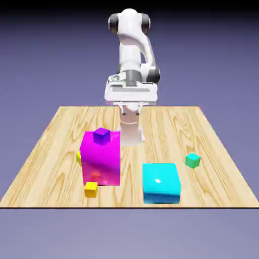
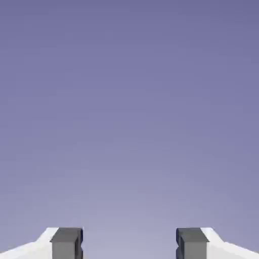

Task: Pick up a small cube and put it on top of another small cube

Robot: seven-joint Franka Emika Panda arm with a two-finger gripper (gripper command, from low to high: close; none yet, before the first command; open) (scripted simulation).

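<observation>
Exterior view: your white robot arm (image 1: 132, 55) sits folded high at the far edge of the light wooden table (image 1: 45, 152), hand level, well clear of every block.
Writing: you've got no readable lettering on anything.
Claw: in the hand view the two-finger gripper (image 2: 129, 244) has its grey fingertips (image 2: 66, 243) standing wide apart, only backdrop between them.
Stack: small purple cube (image 1: 101, 135) sits on top of the large magenta block (image 1: 100, 158).
Small cubes: small yellow cube (image 1: 91, 189) right at the magenta block's near corner; small green cube (image 1: 192, 160) off to the exterior view's right.
In the way: large cyan block (image 1: 161, 182) between the two, at the near edge.
</observation>
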